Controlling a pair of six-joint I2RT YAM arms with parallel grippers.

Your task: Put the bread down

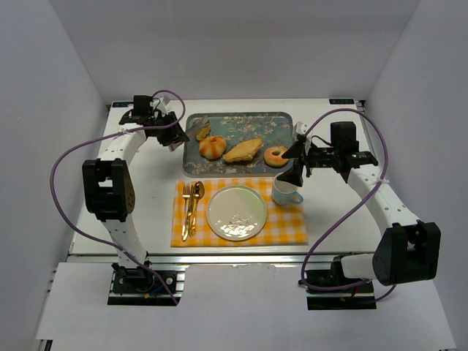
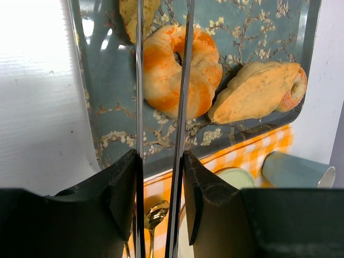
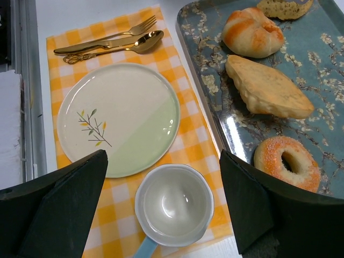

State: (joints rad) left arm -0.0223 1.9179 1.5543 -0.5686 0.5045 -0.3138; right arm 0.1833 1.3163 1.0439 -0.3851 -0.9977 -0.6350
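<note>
Tray, blue with a blossom print, fills the upper middle of the overhead view. It holds four breads: a round orange-striped roll, a long pale loaf, a sugared ring at its right end, and a darker piece in its upper left corner. Below it, the yellow checked placemat carries a plate, a cup at its upper right, and gold cutlery on its left.

The left wrist view shows the left gripper clamped on thin metal tongs. Their two blades, slightly apart, run up the frame in front of the striped roll, with the tips out of view. The right gripper gapes wide above the cup, holding nothing. Its wrist view shows the cup's white inside and the plate's leaf sprig.
</note>
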